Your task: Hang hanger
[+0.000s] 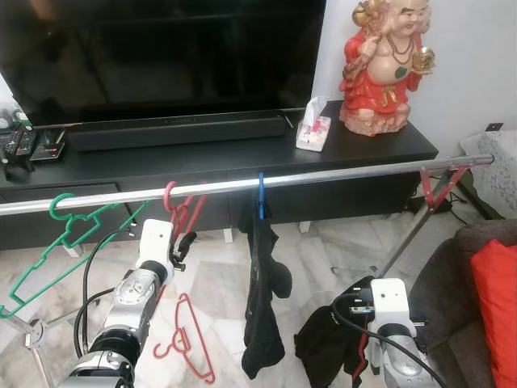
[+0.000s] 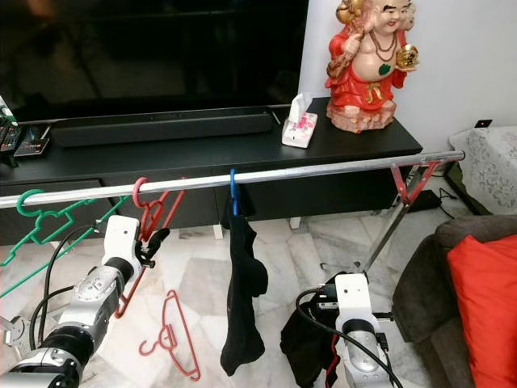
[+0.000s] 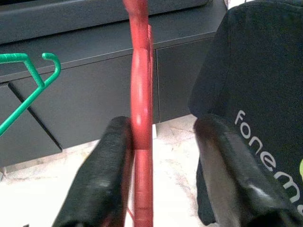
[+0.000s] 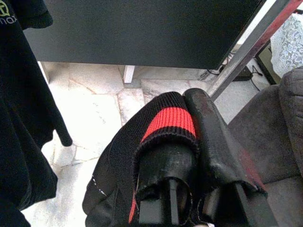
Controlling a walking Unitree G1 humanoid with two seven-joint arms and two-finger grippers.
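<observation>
A red hanger (image 1: 182,212) hangs by its hook on the silver rail (image 1: 339,175). My left gripper (image 3: 163,125) is open around its lower part, and the red bar (image 3: 141,142) lies against one finger (image 3: 106,165). My right gripper (image 4: 187,111), low beside the rack leg, is shut on a black garment with a red stripe (image 4: 168,120) that drapes over its fingers. A green hanger (image 1: 69,234) hangs further left on the rail. A blue hanger (image 1: 260,198) carries a black garment (image 1: 262,311). Another red hanger (image 1: 188,339) lies on the floor.
A black TV stand (image 1: 202,158) behind the rail holds a TV, a soundbar (image 1: 174,129), a tissue box (image 1: 313,129) and a red statue (image 1: 384,65). A sofa with a red cushion (image 1: 494,307) is at the right. The rack's leg (image 1: 412,234) slants down to the marble floor.
</observation>
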